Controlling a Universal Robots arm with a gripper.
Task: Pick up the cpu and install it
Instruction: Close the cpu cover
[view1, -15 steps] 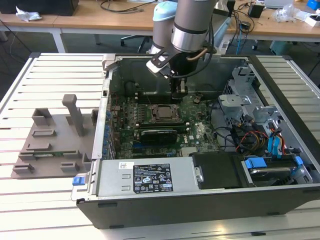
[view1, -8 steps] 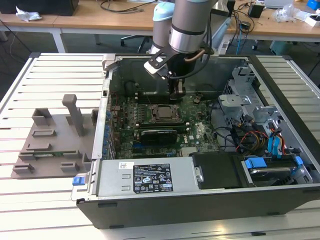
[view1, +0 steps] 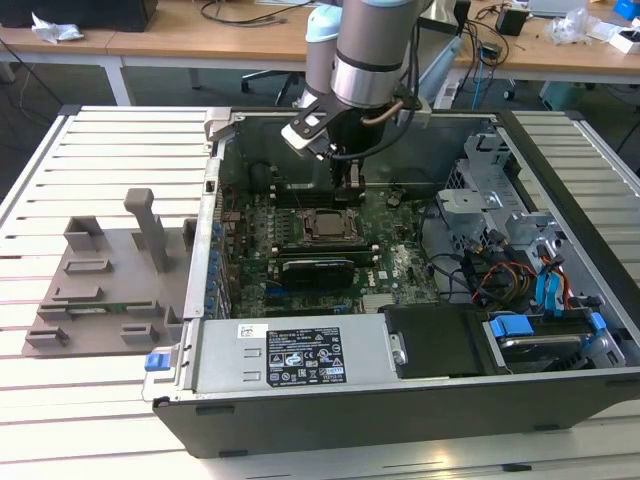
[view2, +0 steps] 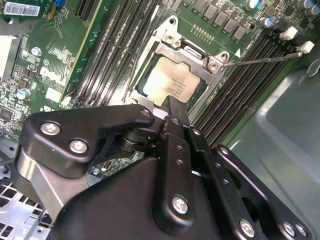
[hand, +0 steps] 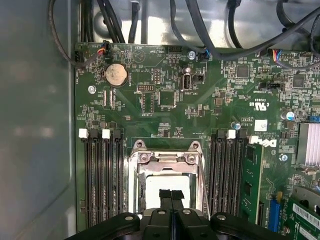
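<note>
The cpu (view2: 172, 82) is a flat square chip with a pale silver top, lying flat inside the open metal socket frame (view2: 192, 52) on the green motherboard. In the first wrist view the cpu (hand: 150, 192) shows as a pale patch inside the socket frame (hand: 165, 157). My gripper (view2: 175, 102) hangs right over one edge of the chip, its two black fingers pressed together with nothing between them; the fingertips meet at the gripper (hand: 171, 194). In the exterior view the gripper (view1: 350, 190) reaches down into the open computer case, just above the cpu (view1: 330, 226).
Black memory slots (hand: 102, 175) flank the socket on both sides. A thin metal lever (view2: 260, 59) sticks out beside the frame. The case holds a power supply (view1: 300, 355) at the front, and drive cages and cables (view1: 500, 270) at the exterior view's right. A grey plastic tray (view1: 110, 275) lies outside the case.
</note>
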